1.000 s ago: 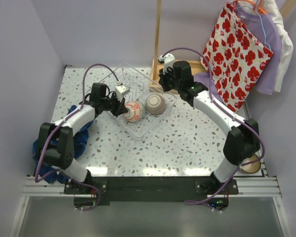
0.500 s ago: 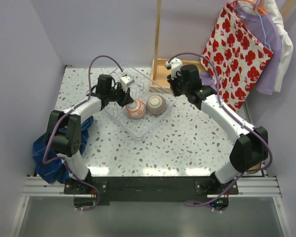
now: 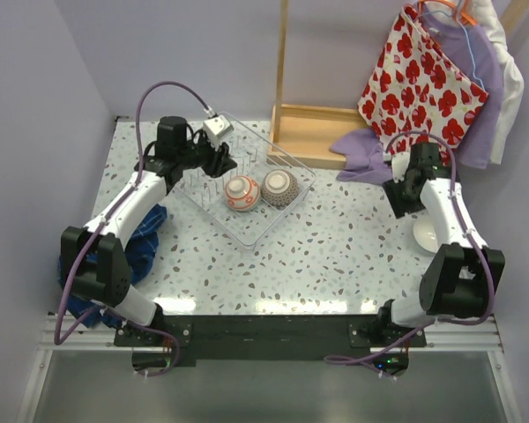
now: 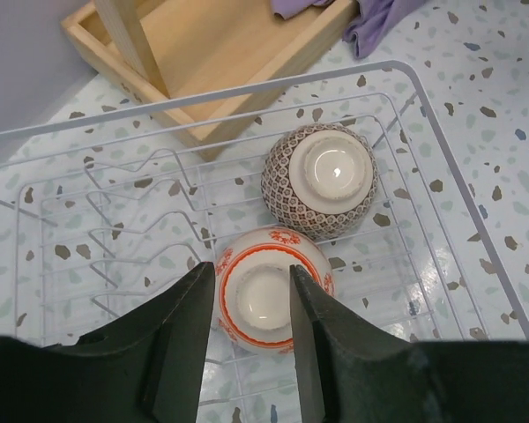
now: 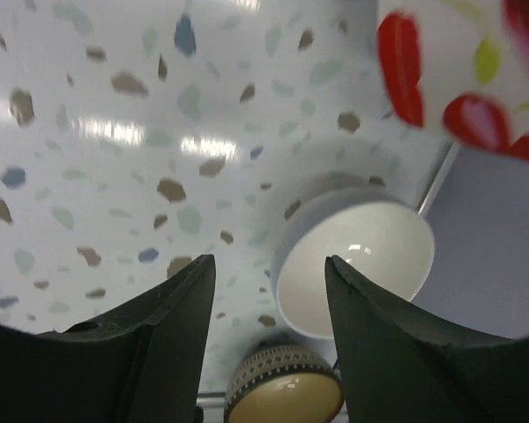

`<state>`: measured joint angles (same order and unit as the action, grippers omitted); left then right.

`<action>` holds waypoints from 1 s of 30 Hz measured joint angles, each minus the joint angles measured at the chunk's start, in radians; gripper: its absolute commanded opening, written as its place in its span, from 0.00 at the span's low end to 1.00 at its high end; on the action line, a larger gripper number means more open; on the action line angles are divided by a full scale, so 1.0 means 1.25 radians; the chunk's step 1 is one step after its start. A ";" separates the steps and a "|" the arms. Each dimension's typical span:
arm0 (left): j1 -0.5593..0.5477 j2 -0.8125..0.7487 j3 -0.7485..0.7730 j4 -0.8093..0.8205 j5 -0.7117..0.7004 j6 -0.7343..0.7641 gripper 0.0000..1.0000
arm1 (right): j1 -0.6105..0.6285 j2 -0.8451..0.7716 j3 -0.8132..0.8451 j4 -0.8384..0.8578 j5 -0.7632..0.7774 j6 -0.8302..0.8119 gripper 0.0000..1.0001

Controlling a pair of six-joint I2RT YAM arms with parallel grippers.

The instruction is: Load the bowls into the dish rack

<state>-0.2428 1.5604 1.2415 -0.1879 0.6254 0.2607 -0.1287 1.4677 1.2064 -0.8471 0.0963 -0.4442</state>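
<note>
Left claw: my left claw (image 4: pixel 250 270) hangs half open over the rack (image 4: pixel 132 229) with nothing in it.
Right claw: my right claw (image 5: pixel 269 264) is parted and empty, low over the counter (image 3: pixel 335 247) at its right edge.
In the rack: the red bowl (image 4: pixel 269 291) and the net bowl (image 4: pixel 320 179) sit side by side, foot rings up.
To load: the white bowl (image 5: pixel 353 264) stands upright just ahead of my right claw. A dark bowl (image 5: pixel 282 388) is close beside it.
Handling: I judge them to be glazed ceramic, so stiff, slick, light enough and apt to chip on the wire.
Hold: I would pinch the white bowl's rim, one finger inside and one outside, and squeeze gently.
Nearby: a wooden box (image 3: pixel 313 132) lies beyond the rack and a red flowered bag (image 3: pixel 423 88) hangs at the right.
Writing: I can read no brand, label or lettering anywhere.
</note>
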 measured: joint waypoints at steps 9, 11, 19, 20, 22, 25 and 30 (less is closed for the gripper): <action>0.000 0.002 0.027 -0.037 -0.065 0.004 0.46 | -0.100 -0.214 -0.081 -0.272 0.032 -0.179 0.54; 0.000 0.019 0.044 -0.049 -0.075 0.010 0.46 | -0.102 -0.221 -0.082 -0.323 0.045 -0.184 0.54; 0.000 0.053 0.084 -0.059 -0.099 0.025 0.46 | -0.112 -0.153 -0.176 -0.366 0.078 -0.146 0.53; 0.000 0.053 0.086 -0.061 -0.100 0.026 0.46 | -0.114 -0.152 -0.185 -0.368 0.084 -0.139 0.53; 0.000 0.053 0.088 -0.061 -0.103 0.030 0.46 | -0.119 -0.152 -0.193 -0.368 0.099 -0.128 0.51; 0.000 0.053 0.088 -0.063 -0.105 0.031 0.46 | -0.128 -0.152 -0.209 -0.360 0.119 -0.116 0.50; 0.000 0.053 0.085 -0.054 -0.106 0.028 0.45 | -0.169 -0.151 -0.260 -0.349 0.139 -0.116 0.47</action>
<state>-0.2428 1.6272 1.3472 -0.2558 0.4934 0.2955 -0.3405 1.2793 0.8814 -1.2835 0.2707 -0.5892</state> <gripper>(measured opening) 0.455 0.488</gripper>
